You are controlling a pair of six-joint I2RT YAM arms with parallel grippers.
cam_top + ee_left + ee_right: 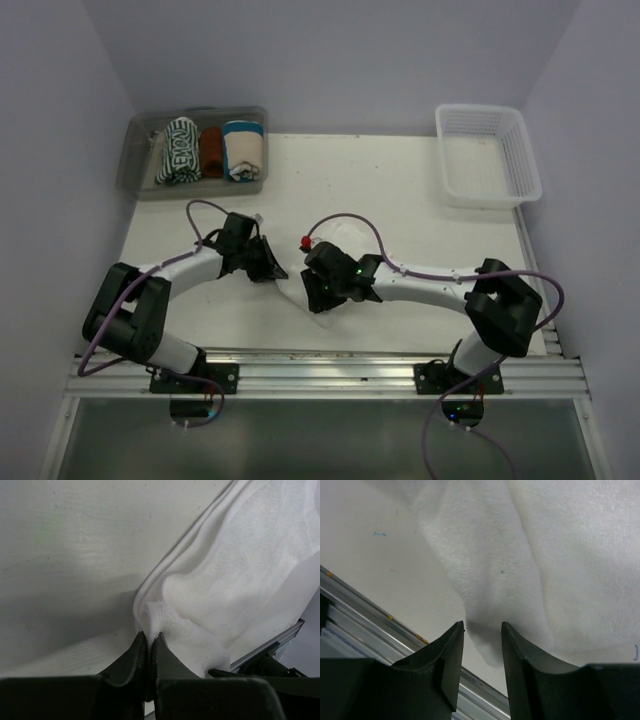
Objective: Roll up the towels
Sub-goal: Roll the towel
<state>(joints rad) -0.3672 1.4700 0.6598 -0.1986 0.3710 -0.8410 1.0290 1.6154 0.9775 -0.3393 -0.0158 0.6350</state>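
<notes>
Left gripper: the left gripper [270,265] [149,636] is closed, its two dark fingers pressed almost together, with a small ridge of the white towel's left edge pinched between the tips.
Right gripper: the right gripper [318,290] [482,626] has its jaws parted with a clear gap. Nothing is clamped between them, and a near corner of the white towel lies on the table under the gap.
White towel: the white towel [338,240] [240,580] [560,555] lies unrolled and rumpled near the middle of the table, between the two grippers. Folds run across it, and its near corner comes close to the rail.
Striped towel: the striped towel [180,150], dark green and white, sits rolled at the left end of the clear bin, well apart from both grippers.
Clear bin: the clear bin [135,165] stands at the far left corner of the table. In it, from left to right, are the striped towel, a rust-brown towel [211,152] and a cream towel with a teal band [243,150], side by side.
White basket: the white basket [520,160] stands at the far right corner, with no towel visible in it.
Table: the table [400,190] is off-white, and both arms reach inward from its near edge.
Rail: the rail [330,375] [380,615] is a metal one along the near edge, just beside the towel's corner.
</notes>
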